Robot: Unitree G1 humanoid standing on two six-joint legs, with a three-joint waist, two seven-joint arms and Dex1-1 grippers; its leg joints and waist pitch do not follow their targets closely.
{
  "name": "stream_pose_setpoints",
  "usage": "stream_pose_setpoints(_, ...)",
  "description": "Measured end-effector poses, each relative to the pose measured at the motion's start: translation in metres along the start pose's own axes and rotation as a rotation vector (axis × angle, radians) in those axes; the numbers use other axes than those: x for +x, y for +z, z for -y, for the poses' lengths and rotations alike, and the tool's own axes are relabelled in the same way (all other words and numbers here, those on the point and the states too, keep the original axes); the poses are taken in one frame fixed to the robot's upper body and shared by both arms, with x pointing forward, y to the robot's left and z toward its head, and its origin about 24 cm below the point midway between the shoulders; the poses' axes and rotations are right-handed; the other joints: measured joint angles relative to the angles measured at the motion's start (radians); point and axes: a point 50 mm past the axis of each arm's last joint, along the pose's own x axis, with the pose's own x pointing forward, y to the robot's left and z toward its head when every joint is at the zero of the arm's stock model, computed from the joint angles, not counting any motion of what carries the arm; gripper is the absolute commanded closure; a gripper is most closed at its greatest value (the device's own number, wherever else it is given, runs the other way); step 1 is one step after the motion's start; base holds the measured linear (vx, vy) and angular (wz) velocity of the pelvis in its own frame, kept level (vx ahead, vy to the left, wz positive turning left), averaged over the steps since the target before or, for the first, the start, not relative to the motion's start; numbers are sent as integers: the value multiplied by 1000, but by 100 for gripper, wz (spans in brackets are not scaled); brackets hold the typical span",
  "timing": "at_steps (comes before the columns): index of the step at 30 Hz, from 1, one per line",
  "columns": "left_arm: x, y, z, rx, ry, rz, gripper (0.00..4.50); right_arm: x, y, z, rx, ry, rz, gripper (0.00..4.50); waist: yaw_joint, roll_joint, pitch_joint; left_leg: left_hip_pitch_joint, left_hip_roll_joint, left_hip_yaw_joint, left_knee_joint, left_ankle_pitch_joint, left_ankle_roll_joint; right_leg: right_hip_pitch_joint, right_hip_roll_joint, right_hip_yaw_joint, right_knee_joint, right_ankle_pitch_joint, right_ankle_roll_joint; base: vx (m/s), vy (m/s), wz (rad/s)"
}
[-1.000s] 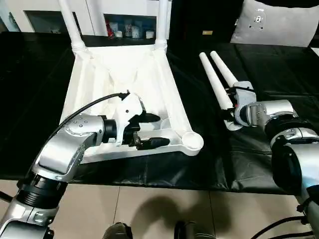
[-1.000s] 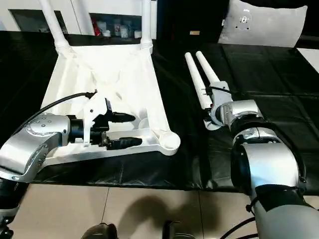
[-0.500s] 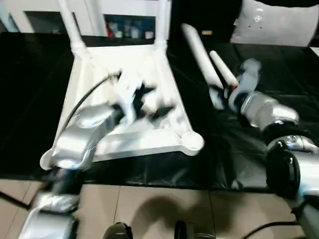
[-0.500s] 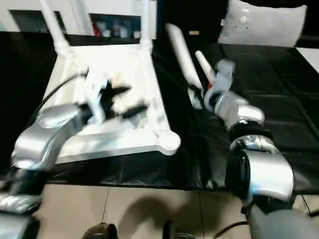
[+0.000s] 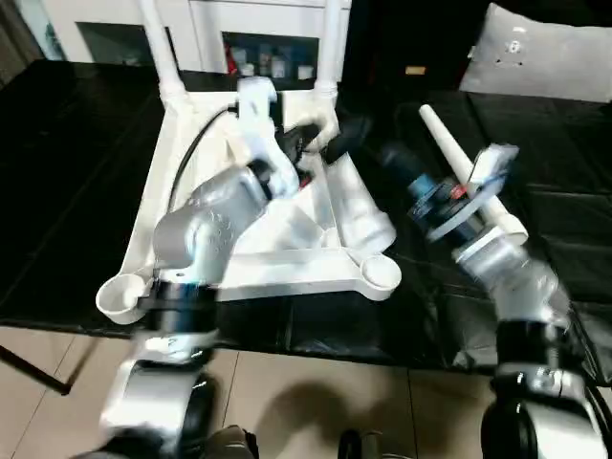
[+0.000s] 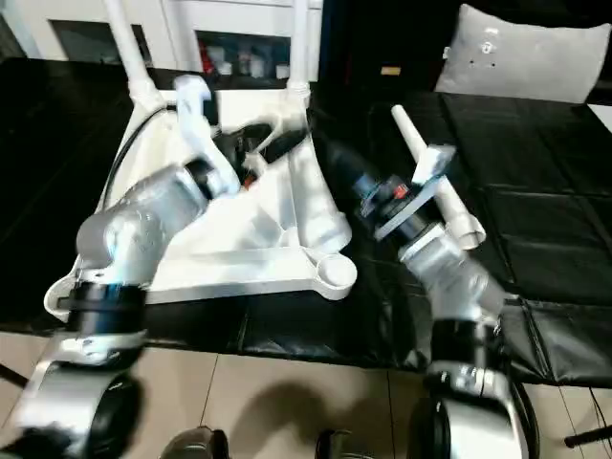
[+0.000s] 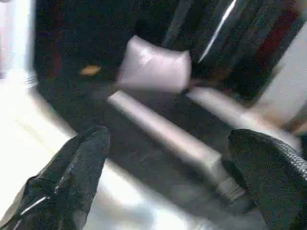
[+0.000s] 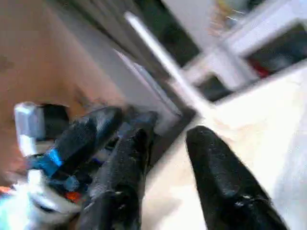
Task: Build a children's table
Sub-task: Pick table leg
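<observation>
Your tabletop (image 5: 287, 225) sits upside down on the black cover (image 5: 76, 191), two legs (image 5: 161, 43) in its far sockets, near sockets (image 5: 381, 274) empty. Left gripper (image 5: 323, 142) is spread wide over the right edge. Right gripper (image 8: 165, 158) is parted, holding nothing; a loose leg (image 5: 469, 177) lies beside it.

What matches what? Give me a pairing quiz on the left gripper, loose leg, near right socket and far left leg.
Things:
1. left gripper
2. loose leg
3. near right socket
4. far left leg

States:
A. standing upright at the table top's corner
B. empty
C. open
D. lying on the black cover

Pairs: 1-C, 2-D, 3-B, 4-A
</observation>
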Motion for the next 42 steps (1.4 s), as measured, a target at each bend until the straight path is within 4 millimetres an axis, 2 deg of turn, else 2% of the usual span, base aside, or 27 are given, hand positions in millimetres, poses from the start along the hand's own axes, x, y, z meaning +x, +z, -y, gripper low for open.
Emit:
stream_pose_setpoints(3, -7, -6, -13, 34, 67, -36, 0, -3, -4, 7, -46, -109, -42, 330, 3, 0, 0, -2, 0, 0, -1, 0, 0, -2, 0, 0, 0, 0, 0, 0, 0, 0)
stream_pose_setpoints(4, -8, -6, -16, 52, 86, -40, 0, -2, -3, 8, -99, -143, -72, 301, 3, 0, 0, -2, 0, 0, -1, 0, 0, -1, 0, 0, 0, 0, 1, 0, 0, 0)
stream_pose_setpoints(9, -16, -2, -28, 153, 134, -54, 0, 3, -4, 11, -273, -236, -177, 277, 4, 0, 0, -2, 0, -1, -3, 0, 0, -1, 0, 0, -1, -1, 2, 0, 0, 0)
stream_pose_setpoints(12, -20, -4, -28, 179, 108, -65, 0, 13, 4, 5, -326, -232, -198, 252, 3, 0, 0, -2, -1, 0, -3, 0, 0, -1, 0, 0, -1, -1, 2, 0, 0, 0)
stream_pose_setpoints(15, -23, -14, -23, 216, 62, -113, 0, 28, 21, 4, -435, -338, -285, 212, 0, -1, -1, -1, -1, 0, -2, 0, -1, -1, 0, 1, 0, 0, 1, 0, 0, 0)
stream_pose_setpoints(16, -24, -18, -21, 217, 49, -127, 0, 31, 26, 4, -465, -358, -293, 212, 0, -2, -1, -1, 0, 0, -2, 0, -1, -1, 0, 0, 0, -1, 1, 0, 0, 0)
stream_pose_setpoints(18, -25, -21, -21, 229, 40, -142, 0, 34, 25, 4, -481, -378, -322, 200, 1, -3, -2, 0, 0, 0, -2, 0, -1, -1, 0, 0, 0, -1, 2, 0, 0, 0)
stream_pose_setpoints(23, -29, -22, -16, 338, -30, -181, 0, 37, 9, 13, -625, -456, -555, 160, 1, -3, -2, -1, -1, 0, -2, 0, -1, -1, 0, 1, 1, -1, 2, 0, 0, 0)
stream_pose_setpoints(24, -32, -25, -15, 354, -52, -198, 0, 36, 12, 12, -667, -438, -591, 160, 2, -3, -2, -1, -1, 0, -2, 0, -1, -1, -1, 1, 1, -1, 2, 0, 0, 0)
stream_pose_setpoints(25, -34, -28, -14, 368, -66, -212, 0, 36, 15, 10, -724, -384, -615, 131, 4, -4, -2, -2, -1, 0, -2, 0, -1, -2, -1, 1, 1, -1, 2, 0, 0, 0)
stream_pose_setpoints(28, -39, -36, -16, 404, -87, -253, 0, 37, 28, -2, -858, -224, -604, 124, 4, -5, -3, -2, -1, 0, -2, 0, -1, -2, 0, 1, 1, -1, 3, 0, 0, 0)
stream_pose_setpoints(29, -40, -36, -15, 421, -102, -260, 0, 35, 31, -6, -897, -167, -599, 119, 6, -6, -3, -2, -1, 0, -2, 0, -1, -2, 0, 1, 1, -2, 3, 0, 0, 0)
stream_pose_setpoints(30, -41, -37, -13, 443, -127, -274, 0, 29, 34, -11, -942, -82, -611, 90, 7, -8, -4, -2, -1, 0, -2, 0, -1, -1, 0, 1, 1, -2, 3, 0, 0, 0)
stream_pose_setpoints(34, -45, -38, -13, 466, -155, -303, 0, 14, 41, -21, -1029, 98, -674, 74, 3, -9, -5, -2, -1, 0, 0, 0, 0, -1, -1, 2, 2, -1, 3, 0, 0, 0)
stream_pose_setpoints(35, -44, -38, -13, 467, -160, -306, 0, 13, 40, -22, -1036, 124, -687, 46, 1, -9, -5, -1, -1, 0, 1, 0, 0, -1, -1, 2, 2, -1, 3, 0, 0, 0)
stream_pose_setpoints(38, -44, -40, -10, 467, -182, -315, 0, 5, 34, -25, -1034, 209, -764, 37, -3, -13, -8, 0, 0, 0, 1, 0, -1, 0, 0, 2, 3, -1, 3, 0, 0, 0)
stream_pose_setpoints(40, -44, -41, -10, 468, -185, -317, 0, 0, 27, -23, -1057, 238, -815, 8, -4, -14, -9, 0, 0, 0, 2, 0, -1, 0, 0, 2, 3, -1, 3, 0, 0, 0)
stream_pose_setpoints(42, -44, -41, -10, 471, -187, -321, 0, 2, 19, -22, -1093, 252, -838, 8, -7, -14, -9, 0, 0, 0, 3, 0, -1, 0, 0, 2, 3, -1, 3, 0, 0, 0)
